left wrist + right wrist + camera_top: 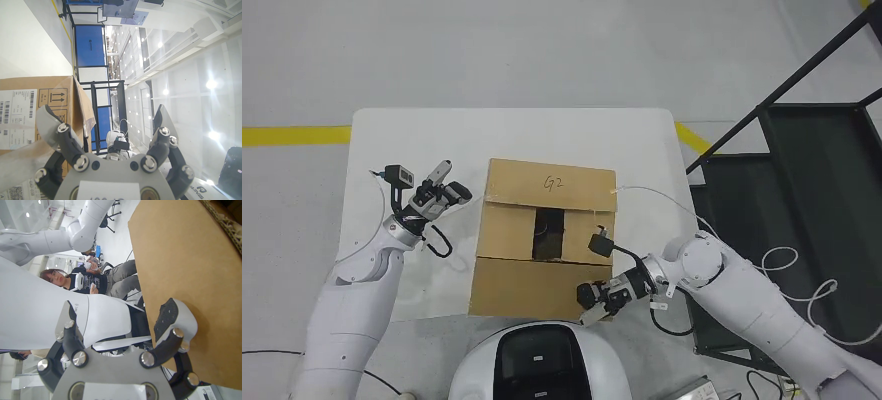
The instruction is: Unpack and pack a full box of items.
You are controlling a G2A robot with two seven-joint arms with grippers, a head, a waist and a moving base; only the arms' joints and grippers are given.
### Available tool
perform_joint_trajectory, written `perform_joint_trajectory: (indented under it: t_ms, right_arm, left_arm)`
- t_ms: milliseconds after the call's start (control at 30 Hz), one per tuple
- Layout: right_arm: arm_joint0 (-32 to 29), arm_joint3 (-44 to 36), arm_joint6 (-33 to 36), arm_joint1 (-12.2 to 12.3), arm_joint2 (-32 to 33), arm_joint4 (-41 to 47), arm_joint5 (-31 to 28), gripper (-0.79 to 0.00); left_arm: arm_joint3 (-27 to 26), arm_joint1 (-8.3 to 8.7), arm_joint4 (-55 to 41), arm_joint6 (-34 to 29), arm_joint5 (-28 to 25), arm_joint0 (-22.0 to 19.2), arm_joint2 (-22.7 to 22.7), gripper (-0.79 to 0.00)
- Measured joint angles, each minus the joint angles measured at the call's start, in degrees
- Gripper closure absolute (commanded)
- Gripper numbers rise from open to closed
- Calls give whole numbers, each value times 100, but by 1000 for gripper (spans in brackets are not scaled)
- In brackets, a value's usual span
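- Across the white table [432,135], the cardboard box [504,232] sits mid-surface with its top flaps folded over and a dark gap [549,235] at the centre; bare tabletop lies round it, widest on the left and far sides
- Near flap [527,288], on the robot's side, looks like the piece in hand: I judge the step to be folding it back to open the box
- Right gripper [594,297] is at that flap's right-hand corner, pincer spread wide and gripping nothing, one pad [166,317] over the cardboard, the flap's edge running between the fingers; closing squarely on the edge, then swinging outward along the fold, should spare the cardboard
- Left gripper [450,185] hangs just beside the box's left wall, pincer wide open and holding nothing; it has room to steady that wall
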Motion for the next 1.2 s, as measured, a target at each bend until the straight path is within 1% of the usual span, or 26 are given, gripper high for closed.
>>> perform_joint_trajectory:
  t_ms: [133, 233, 333, 400, 467, 767, 1000, 1100, 1200]
  right_arm:
    - [14, 90, -55, -13, -100, -371, -34, -785]
    - [9, 113, -208, -27, -143, -737, 107, -785]
    - [6, 172, -609, -42, -130, -1208, 334, -785]
    - [-11, 190, -846, -48, -99, -1360, 427, -785]
    - [-40, 170, -1017, -43, -39, -1408, 488, -785]
    - [-236, 82, -1398, 55, 382, -1749, 756, -785]
    - [-461, -169, -1826, 123, 662, -2350, 1094, -785]
    - [-620, -410, -1668, 145, 698, -2146, 893, -785]
    - [-761, -589, -1201, 172, 751, -1292, 282, -785]
  left_arm:
    - [0, 0, 0, 0, 0, 0, 0, -785]
    - [0, 0, 0, 0, 0, 0, 0, -785]
    - [0, 0, 0, 0, 0, 0, 0, -785]
    - [0, 0, 0, 0, 0, 0, 0, -785]
    - [0, 0, 0, 0, 0, 0, 0, -785]
    - [0, 0, 0, 0, 0, 0, 0, -785]
    - [0, 0, 0, 0, 0, 0, 0, -785]
    - [0, 0, 0, 0, 0, 0, 0, -785]
    - [0, 0, 0, 0, 0, 0, 0, -785]
